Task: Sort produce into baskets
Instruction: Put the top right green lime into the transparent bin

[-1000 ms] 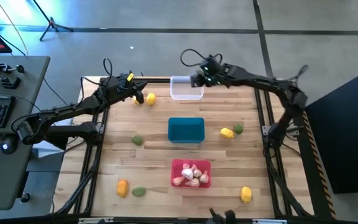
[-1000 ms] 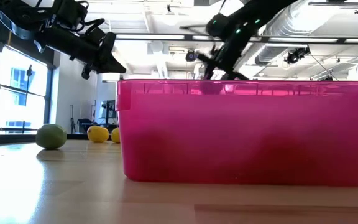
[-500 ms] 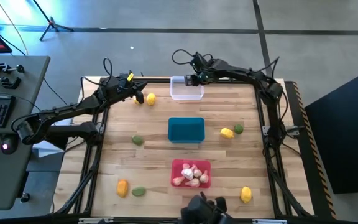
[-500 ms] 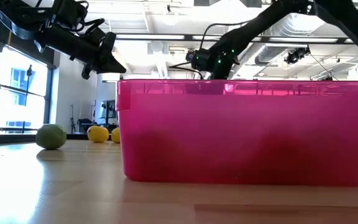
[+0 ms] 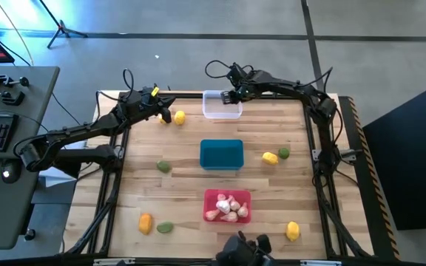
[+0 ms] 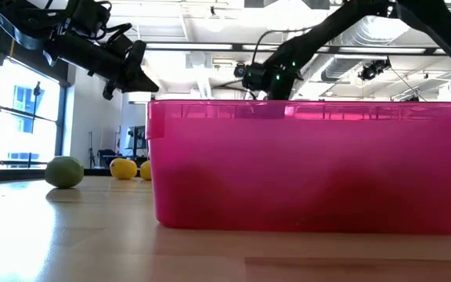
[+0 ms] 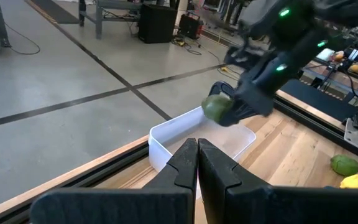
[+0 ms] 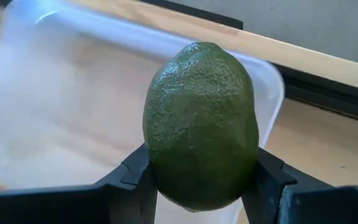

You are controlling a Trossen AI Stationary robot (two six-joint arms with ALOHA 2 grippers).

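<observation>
The right hand hangs over the clear tub at the middle of the surface's far edge, its two fingers closed on a green lime, one on each side. From the left wrist view the lime sits above the tub's far rim, not yet inside it. The tub looks bare inside.

The left hand hovers above the surface near the far left corner, its fingers pressed together with nothing between them. Just beside it lies a yellow fruit.

The blue tub stands in the middle of the surface, in line with the clear one. The red tub stands nearer the front edge in the same line and holds a heap of whitish-pink garlic bulbs.

Loose pieces lie scattered: a green one left of the blue tub, a yellow one touching a green one to its right, an orange one and a green one near the front left corner, and a yellow one near the front right corner.

In the low view the red tub fills most of the frame, with a green fruit and a yellow one on the surface behind it.
</observation>
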